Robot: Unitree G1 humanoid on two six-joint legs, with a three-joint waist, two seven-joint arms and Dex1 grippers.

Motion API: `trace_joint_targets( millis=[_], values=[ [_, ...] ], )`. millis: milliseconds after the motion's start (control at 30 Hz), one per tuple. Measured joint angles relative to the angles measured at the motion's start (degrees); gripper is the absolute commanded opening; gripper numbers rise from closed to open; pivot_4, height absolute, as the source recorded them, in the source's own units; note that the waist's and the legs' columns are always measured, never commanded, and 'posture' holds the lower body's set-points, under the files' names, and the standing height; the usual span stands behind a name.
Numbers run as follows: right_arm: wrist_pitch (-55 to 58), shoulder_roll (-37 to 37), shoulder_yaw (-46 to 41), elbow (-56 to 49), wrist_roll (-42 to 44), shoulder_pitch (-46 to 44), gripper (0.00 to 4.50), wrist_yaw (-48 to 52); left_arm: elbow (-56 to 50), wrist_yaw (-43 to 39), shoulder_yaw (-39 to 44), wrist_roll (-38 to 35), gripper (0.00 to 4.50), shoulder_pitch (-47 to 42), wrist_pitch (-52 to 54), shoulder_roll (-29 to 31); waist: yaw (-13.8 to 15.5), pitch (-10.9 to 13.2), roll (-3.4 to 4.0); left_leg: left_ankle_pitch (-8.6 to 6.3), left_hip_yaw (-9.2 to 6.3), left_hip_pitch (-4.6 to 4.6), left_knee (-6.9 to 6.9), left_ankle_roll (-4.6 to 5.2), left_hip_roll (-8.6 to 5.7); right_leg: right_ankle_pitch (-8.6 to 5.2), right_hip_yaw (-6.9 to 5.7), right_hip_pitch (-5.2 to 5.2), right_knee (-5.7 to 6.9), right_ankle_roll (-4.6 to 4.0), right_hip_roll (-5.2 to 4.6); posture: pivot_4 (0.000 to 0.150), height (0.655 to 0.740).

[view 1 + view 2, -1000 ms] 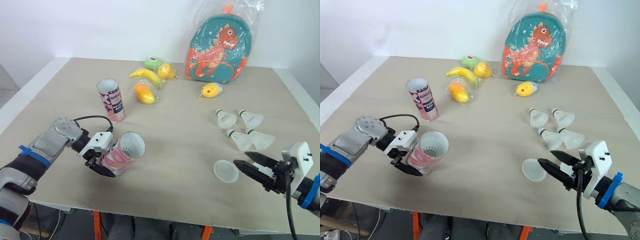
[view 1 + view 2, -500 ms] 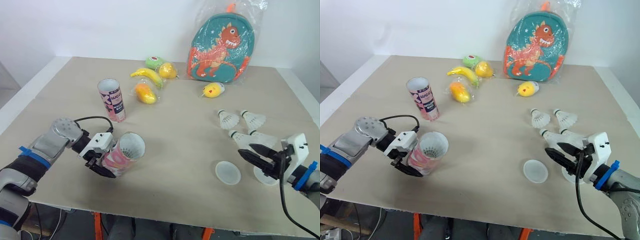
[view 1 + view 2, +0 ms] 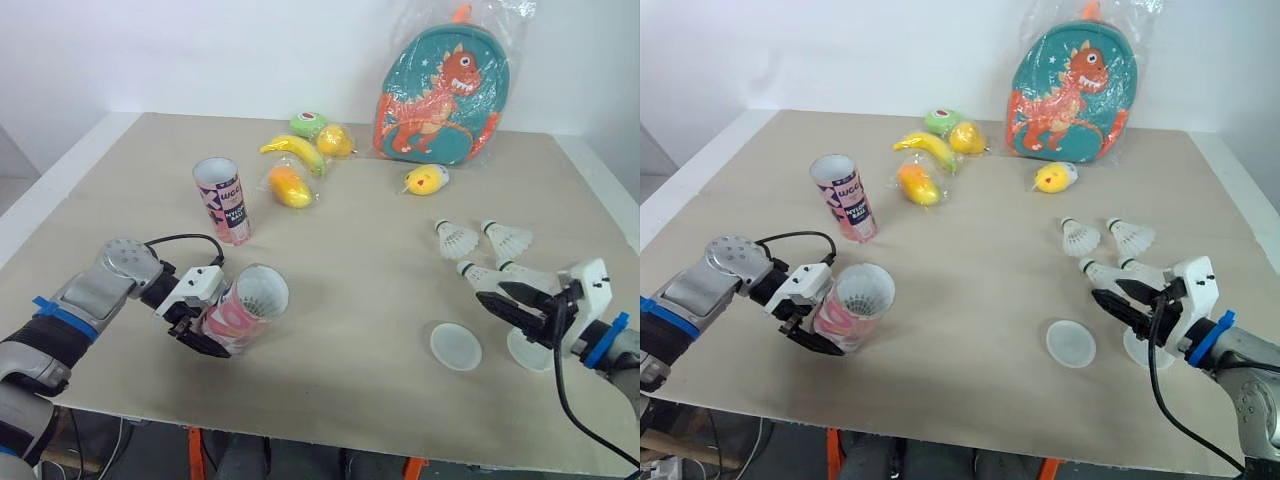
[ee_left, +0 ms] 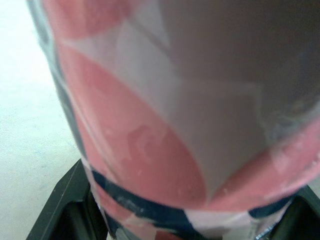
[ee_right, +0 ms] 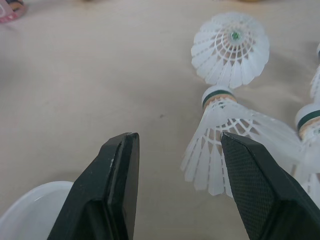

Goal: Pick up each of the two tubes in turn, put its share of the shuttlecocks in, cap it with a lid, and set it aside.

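Note:
My left gripper (image 3: 208, 322) is shut on a pink-and-white tube (image 3: 245, 308), held tilted just above the table's front left with its open mouth (image 3: 263, 291) facing right; white feathers show inside. A second tube (image 3: 222, 200) stands upright behind it. Several shuttlecocks (image 3: 455, 239) lie at the right. My right gripper (image 3: 497, 296) is open and low over the table, its tips at the nearest shuttlecock (image 5: 227, 144), which lies beside one finger (image 5: 255, 185). One clear lid (image 3: 455, 346) lies left of that gripper, another (image 3: 530, 352) partly under it.
A dinosaur backpack (image 3: 437, 85) in a plastic bag stands at the back. A banana (image 3: 292, 150), toy fruits (image 3: 288, 186) and a yellow toy (image 3: 425, 180) lie behind the tubes. The table's front edge (image 3: 330, 415) is close to both arms.
My right gripper has moved right and back from the lid to the near shuttlecocks, still open. The second lid now shows beneath it. The left gripper and tube have held still.

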Motion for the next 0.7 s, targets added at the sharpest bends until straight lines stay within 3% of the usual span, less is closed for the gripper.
trace_joint_targets(
  millis=[233,333,467,500,700],
  values=[
    [-0.4,0.2,3.2,4.7,-2.3,-4.4,2.82,-1.3,0.0,0.0,0.2,0.0,3.04,0.1,0.0,0.0,0.0,0.0,0.01,0.0,0.01,0.0,0.01,0.0,0.01,0.02,0.0,-0.02,0.0,0.01,0.01,0.15,0.74],
    [-1.1,0.5,4.6,6.3,-3.1,-6.7,2.21,-1.7,0.0,0.0,0.3,0.1,3.04,0.1,0.1,-0.1,0.0,0.0,0.01,0.0,-0.01,-0.01,0.01,0.0,0.0,0.02,-0.01,-0.02,0.0,0.02,0.01,0.15,0.74],
    [-2.1,0.8,5.7,7.0,-3.2,-7.5,0.31,-1.4,-0.2,0.0,0.5,0.1,3.04,0.3,0.1,-0.1,0.0,0.0,0.01,0.0,-0.02,-0.03,0.0,0.0,-0.01,0.02,-0.02,-0.02,0.0,0.0,0.0,0.15,0.74],
    [-2.1,0.8,5.7,7.0,-3.2,-7.6,0.04,-1.2,-0.2,0.0,0.6,0.1,3.04,0.4,0.2,-0.1,0.0,0.0,0.02,0.0,-0.02,-0.03,0.0,0.0,-0.01,0.02,-0.02,-0.02,0.0,0.0,0.01,0.15,0.74],
    [-1.3,1.2,5.7,3.2,0.2,-6.9,0.04,1.0,-0.4,0.0,1.4,0.4,3.04,0.8,0.7,-0.4,0.0,0.0,0.02,0.0,-0.05,-0.03,0.01,0.0,0.0,0.02,-0.03,-0.02,0.0,0.02,0.02,0.15,0.74]
  ],
)
